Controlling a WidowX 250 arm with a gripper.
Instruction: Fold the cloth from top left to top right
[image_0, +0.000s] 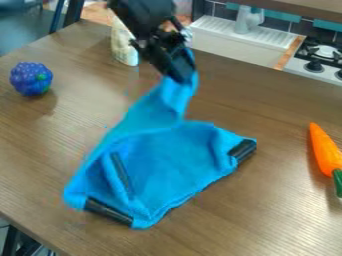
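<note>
Because the tool is clamped on its far corner, the blue cloth rises in a narrow, slanting peak near the middle of the surface, while its broad near part rests there. That grip seems chosen so one corner can travel while the cloth's own weight anchors the rest. Dark strips sit at the right corner and the near left edge, perhaps to weight or mark the edges. To fold, the held corner should probably go across to the right, then down; lifting too high could drag the resting part along. Well apart, the toy carrot on the right and purple toy fruit on the left leave the fold unhindered. Behind the tool stands a pale bottle.
</note>
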